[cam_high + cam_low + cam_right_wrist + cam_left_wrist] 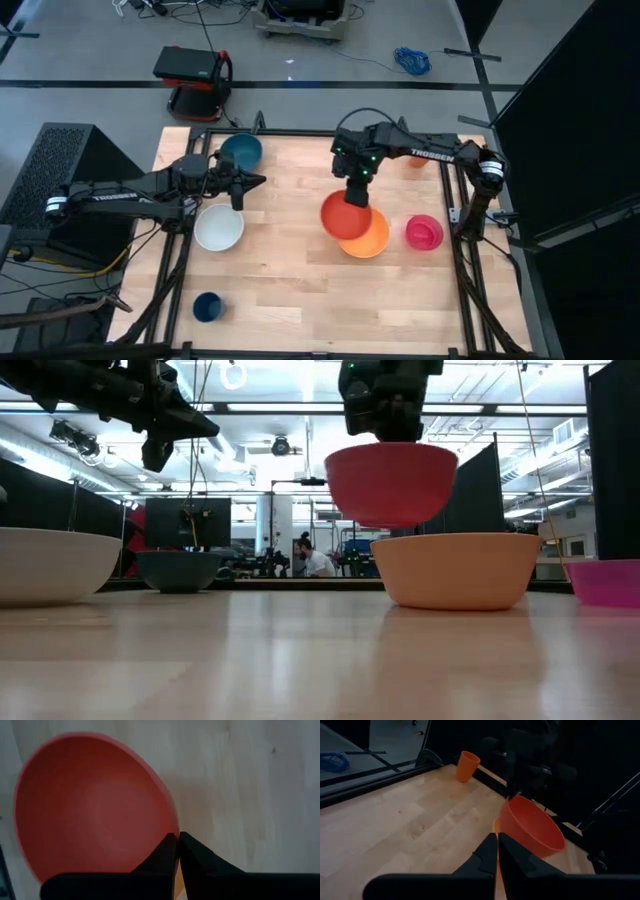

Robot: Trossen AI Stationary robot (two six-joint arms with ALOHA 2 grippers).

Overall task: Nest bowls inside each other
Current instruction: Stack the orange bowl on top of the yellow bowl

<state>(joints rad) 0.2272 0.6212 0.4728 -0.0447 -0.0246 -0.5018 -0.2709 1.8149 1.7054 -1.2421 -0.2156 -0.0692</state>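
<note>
The right tool (354, 186) is pinching the rim of the red bowl (342, 214), holding it just above the orange bowl (370, 238). Nothing is nested yet. White (218, 227), teal (241, 150) and pink (423, 232) bowls are waiting apart on the counter (290, 270). The left tool (258, 181) is hovering, pinched together and empty.

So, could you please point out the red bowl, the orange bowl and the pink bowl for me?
red bowl (392, 485): low view, on its outer wall.
orange bowl (455, 570): low view, on its outer wall.
pink bowl (424, 232): high view, on its inside.
</note>
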